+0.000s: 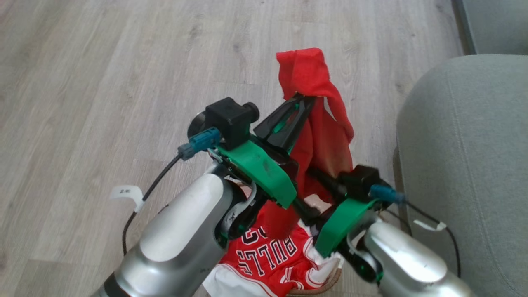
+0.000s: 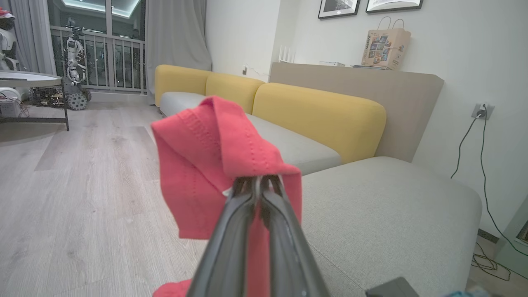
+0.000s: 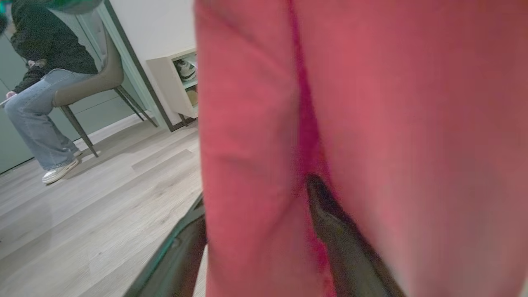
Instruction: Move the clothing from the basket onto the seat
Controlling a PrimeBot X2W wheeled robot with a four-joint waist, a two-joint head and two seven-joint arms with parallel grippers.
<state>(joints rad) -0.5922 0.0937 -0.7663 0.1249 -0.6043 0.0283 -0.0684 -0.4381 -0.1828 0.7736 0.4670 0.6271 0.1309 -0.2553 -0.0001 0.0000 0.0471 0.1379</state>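
My left gripper [image 1: 300,102] is shut on a red garment [image 1: 317,123], one piece of the clothing, and holds it up over the floor; its long tail hangs down toward the basket. The left wrist view shows the fingers pinching a fold of that red garment [image 2: 214,165]. My right gripper [image 1: 303,187] stands open lower down, with the hanging cloth [image 3: 371,123] draped between its fingers [image 3: 342,239]. A red "BULLS" jersey [image 1: 272,251] lies in the basket [image 1: 330,284], whose brown rim peeks out at the bottom. The grey-green seat [image 1: 462,165] is right of both arms.
Pale wood floor [image 1: 103,82] stretches left and ahead. In the left wrist view the seat [image 2: 383,214] adjoins a sofa with yellow backs [image 2: 321,115]; a table [image 2: 24,78] stands far left. A person [image 3: 41,82] sits on a chair near a low shelf [image 3: 181,82].
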